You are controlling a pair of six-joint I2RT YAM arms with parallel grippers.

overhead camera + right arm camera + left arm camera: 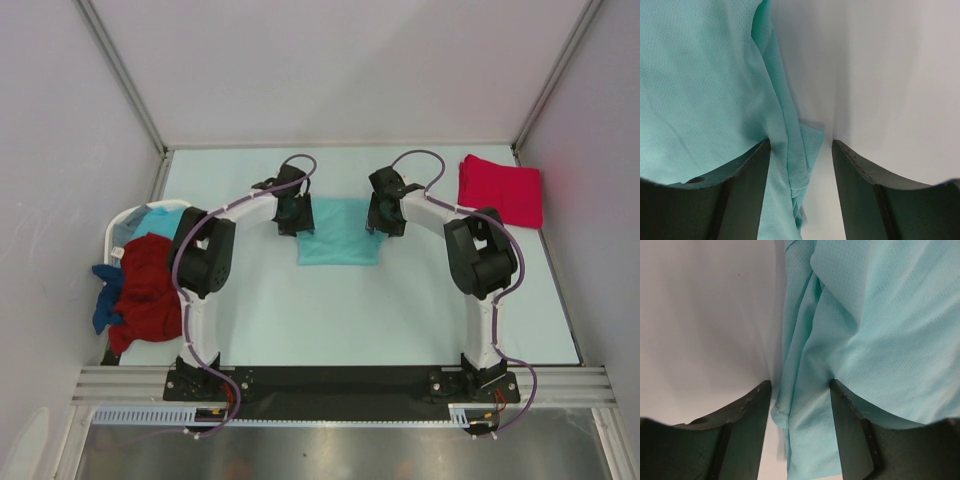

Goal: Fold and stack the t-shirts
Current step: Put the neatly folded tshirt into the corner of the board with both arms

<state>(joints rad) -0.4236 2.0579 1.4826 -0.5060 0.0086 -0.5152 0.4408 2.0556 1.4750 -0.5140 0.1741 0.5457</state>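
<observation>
Left gripper (800, 386), right gripper (800, 144) astride teal t-shirt (338, 242); basket (114, 232) holds t-shirts (150, 292).

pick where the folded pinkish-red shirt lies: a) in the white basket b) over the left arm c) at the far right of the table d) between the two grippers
C: the pinkish-red shirt lies folded flat at the far right of the table, away from the teal shirt in the middle.

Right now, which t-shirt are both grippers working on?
The light teal t-shirt mid-table: the left gripper and right gripper each straddle one side edge. The folded pinkish-red t-shirt lies far right; the dark red t-shirt is heaped at left.
</observation>
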